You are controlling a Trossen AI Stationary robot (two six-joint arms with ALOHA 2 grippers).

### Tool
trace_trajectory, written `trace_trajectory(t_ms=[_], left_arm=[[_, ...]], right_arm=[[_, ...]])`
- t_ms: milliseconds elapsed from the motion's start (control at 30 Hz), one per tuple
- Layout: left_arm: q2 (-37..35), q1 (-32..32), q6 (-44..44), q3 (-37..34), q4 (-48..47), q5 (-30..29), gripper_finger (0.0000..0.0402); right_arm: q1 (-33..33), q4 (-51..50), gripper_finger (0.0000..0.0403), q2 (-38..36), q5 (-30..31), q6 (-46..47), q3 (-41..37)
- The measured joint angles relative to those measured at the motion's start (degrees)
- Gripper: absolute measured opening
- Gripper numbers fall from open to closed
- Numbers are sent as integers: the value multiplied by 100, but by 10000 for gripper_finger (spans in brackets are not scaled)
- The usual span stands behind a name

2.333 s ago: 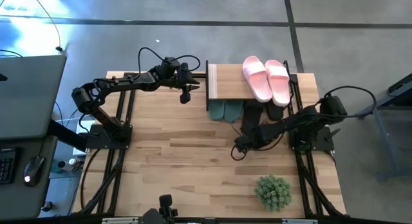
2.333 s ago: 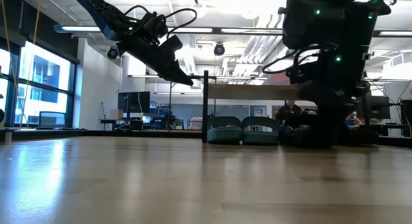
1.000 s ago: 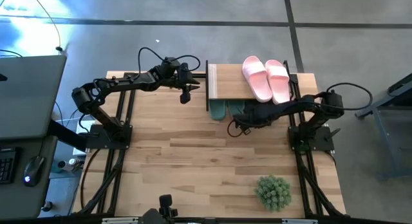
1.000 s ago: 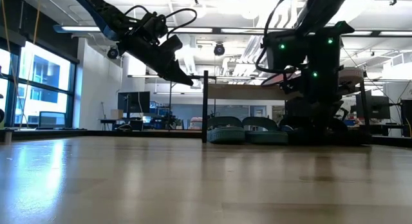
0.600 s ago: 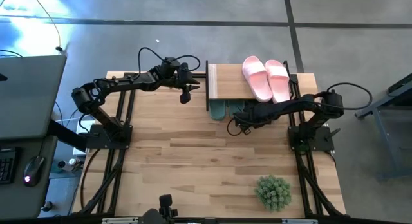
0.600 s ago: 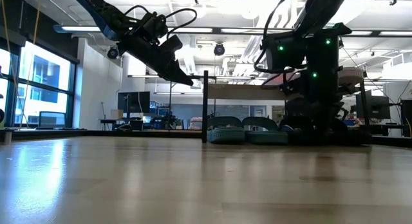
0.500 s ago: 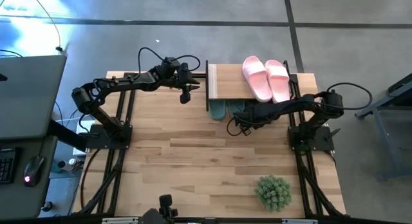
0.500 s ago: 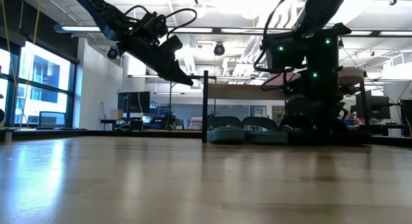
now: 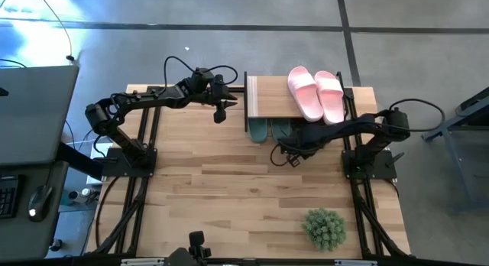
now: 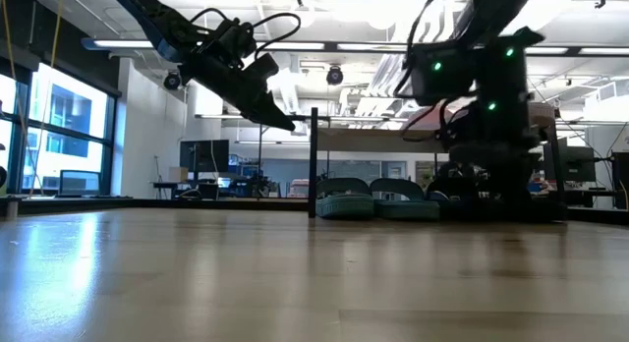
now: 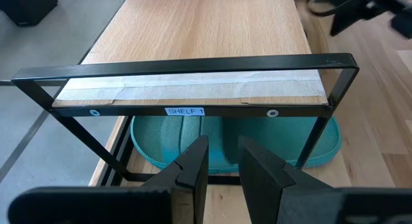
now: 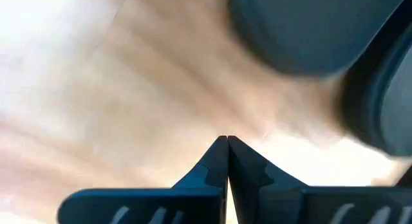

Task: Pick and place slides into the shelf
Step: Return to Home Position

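Observation:
The shelf (image 9: 267,98) stands at the table's far edge. The pale pink slides (image 9: 316,94) lie on the right part of its top board. The dark green slides (image 9: 267,129) sit on the table under the board, also seen in the left wrist view (image 11: 232,137). The black slides (image 12: 302,31) lie to their right, mostly hidden under my right arm in the high view. My right gripper (image 9: 280,154) is shut, low over the table just in front of the shelf. My left gripper (image 9: 220,113) hovers left of the shelf, its fingers a narrow gap apart (image 11: 223,156).
A round green spiky plant (image 9: 324,226) stands near the table's near right corner. A dark desk with a mouse (image 9: 38,201) lies beyond the table's left edge. Bare wood stretches across the table's middle and near side.
My right gripper has moved a little toward the shelf, still shut. The slides under the board have shifted a little; the left arm has kept still.

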Motion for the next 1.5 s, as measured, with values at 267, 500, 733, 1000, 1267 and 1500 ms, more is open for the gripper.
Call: trace_trajectory(t_ms=[267, 500, 733, 1000, 1267, 1500], left_arm=[[0, -1, 0, 0, 0, 0, 72], [0, 0, 0, 0, 0, 2, 72], [0, 0, 0, 0, 0, 2, 72], [0, -2, 0, 0, 0, 0, 72], [0, -2, -5, 0, 13, 5, 72], [0, -2, -1018, 0, -3, 491, 72]], right_arm=[[780, -807, 0, -865, -253, 724, 0], [1351, -962, 0, -1918, 279, 1356, 0], [1637, 208, 0, -3205, 599, 1339, -881], [1685, 3398, 0, -5188, 465, 370, -2871], [1672, 4046, 0, -6004, 709, -1311, -2983], [1672, 4673, 0, -6512, 748, -2608, -2983]])
